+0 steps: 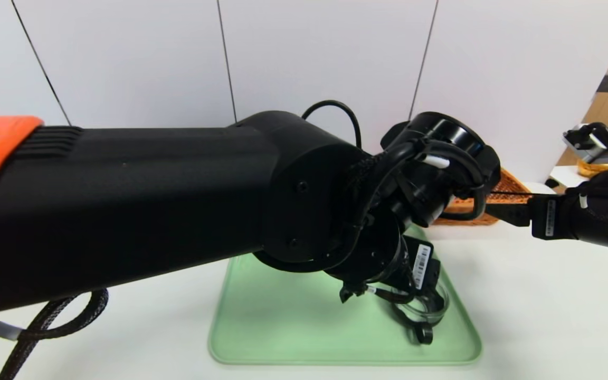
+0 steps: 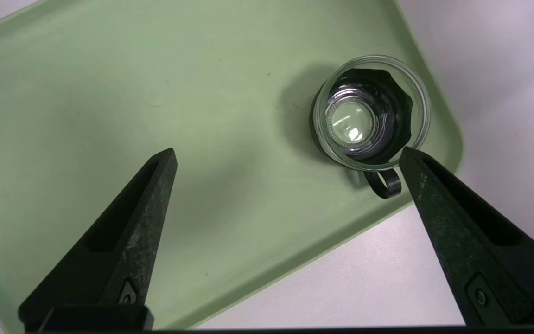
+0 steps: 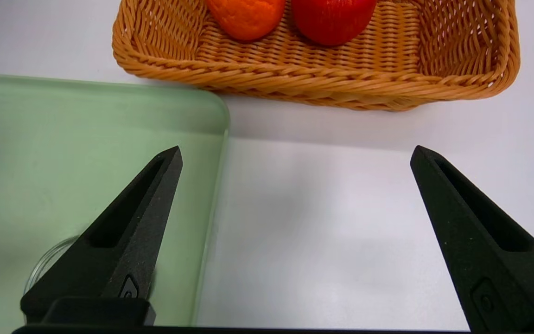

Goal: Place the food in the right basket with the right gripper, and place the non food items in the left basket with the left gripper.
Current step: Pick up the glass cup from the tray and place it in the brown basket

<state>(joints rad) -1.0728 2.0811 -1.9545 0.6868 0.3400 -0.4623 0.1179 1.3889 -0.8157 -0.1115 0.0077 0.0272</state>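
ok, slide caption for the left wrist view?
Open left end effector above green tray, glass cup near its corner.

I see my left arm (image 1: 124, 206) stretched across the head view, wrist bent downward | left gripper (image 2: 285, 157) pointing down, its two black fingers (image 2: 128, 241) spread wide, holding nothing | right arm (image 1: 594, 211) reaching in from the right side | right gripper (image 3: 295, 157) likewise spread wide, nothing held

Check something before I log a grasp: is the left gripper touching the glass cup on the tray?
Apart. In the left wrist view the left gripper hangs open above the green tray, neither finger closed on the glass cup.
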